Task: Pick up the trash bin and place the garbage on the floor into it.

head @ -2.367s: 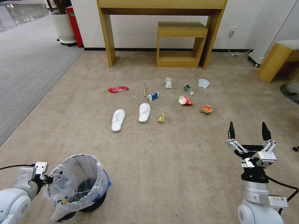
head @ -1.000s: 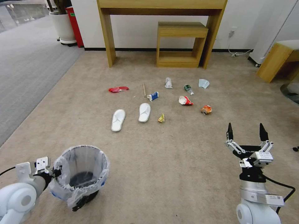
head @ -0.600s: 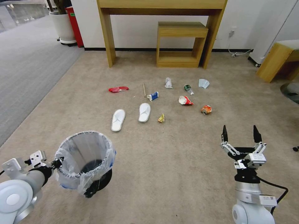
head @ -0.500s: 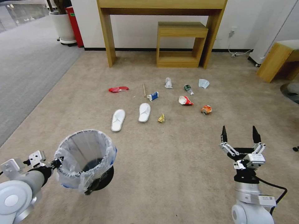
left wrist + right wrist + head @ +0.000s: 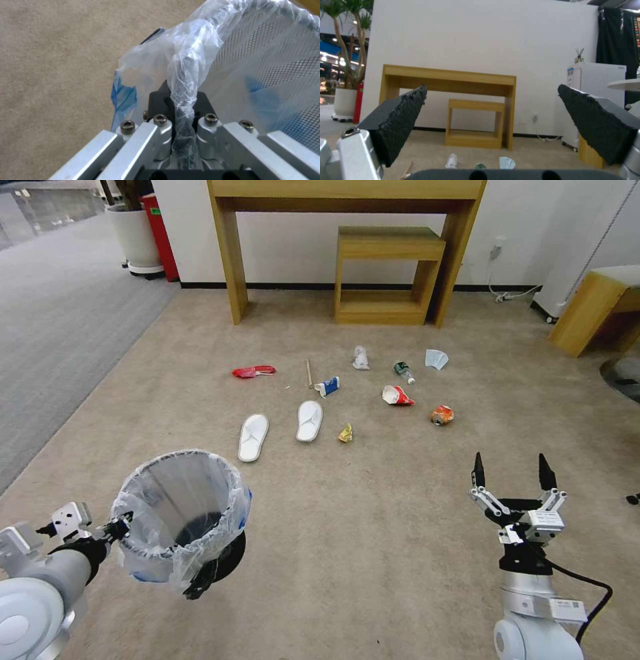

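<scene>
The floor [image 5: 373,500] — beige carpet — carries the scattered garbage [image 5: 310,420] ahead, well apart from both arms. The trash bin [image 5: 183,513], tilted and lifted at the near left, hangs from the left hand [image 5: 119,528], whose fingers [image 5: 160,105] are clamped on its bag-wrapped rim. The right hand [image 5: 510,473] hovers spread wide — holding nothing — at the near right.

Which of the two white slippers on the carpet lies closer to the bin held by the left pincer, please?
The left-hand slipper does: it lies just beyond the trash bin, while the other slipper sits farther off, beside the small yellow wrapper.
</scene>
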Controlling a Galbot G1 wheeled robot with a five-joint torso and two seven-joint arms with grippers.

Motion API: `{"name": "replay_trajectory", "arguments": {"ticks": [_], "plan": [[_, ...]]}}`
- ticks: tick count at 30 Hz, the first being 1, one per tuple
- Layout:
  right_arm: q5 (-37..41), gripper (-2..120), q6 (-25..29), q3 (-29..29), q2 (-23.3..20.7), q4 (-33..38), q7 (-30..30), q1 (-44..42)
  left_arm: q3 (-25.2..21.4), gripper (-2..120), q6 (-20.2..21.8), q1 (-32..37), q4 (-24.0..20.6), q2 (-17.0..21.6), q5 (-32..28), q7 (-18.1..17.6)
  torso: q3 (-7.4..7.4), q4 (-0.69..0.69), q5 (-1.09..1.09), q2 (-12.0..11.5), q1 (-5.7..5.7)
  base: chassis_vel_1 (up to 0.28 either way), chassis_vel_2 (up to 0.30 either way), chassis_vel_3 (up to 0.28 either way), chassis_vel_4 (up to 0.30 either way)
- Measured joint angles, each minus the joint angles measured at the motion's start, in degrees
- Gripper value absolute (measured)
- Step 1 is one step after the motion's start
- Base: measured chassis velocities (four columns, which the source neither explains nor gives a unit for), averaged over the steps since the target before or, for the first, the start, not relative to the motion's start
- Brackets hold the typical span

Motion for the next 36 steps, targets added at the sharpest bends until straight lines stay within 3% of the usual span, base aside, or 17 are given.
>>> {"name": "replay_trajectory", "arguments": {"ticks": [18, 36], "plan": [[-1.2, 100, 0.3, -0.3, 1.0, 1.4, -0.1, -0.9, -1.2, 3, 0.0, 0.4, 1.0, 1.1, -1.4, 0.7, 0.00, 0.00, 0.01, 0.0, 0.00, 0.004, 0.044, -0.006, -0.051], [-0.3, 100, 0.8, -0.4, -0.2, 0.4, -0.1, 0.3, -0.7, 3, 0.0, 0.3, 0.9, 0.4, -0.2, 1.0, 0.00, -0.01, -0.02, 0.0, 0.00, 0.061, 0.341, -0.050, -0.324]]}}
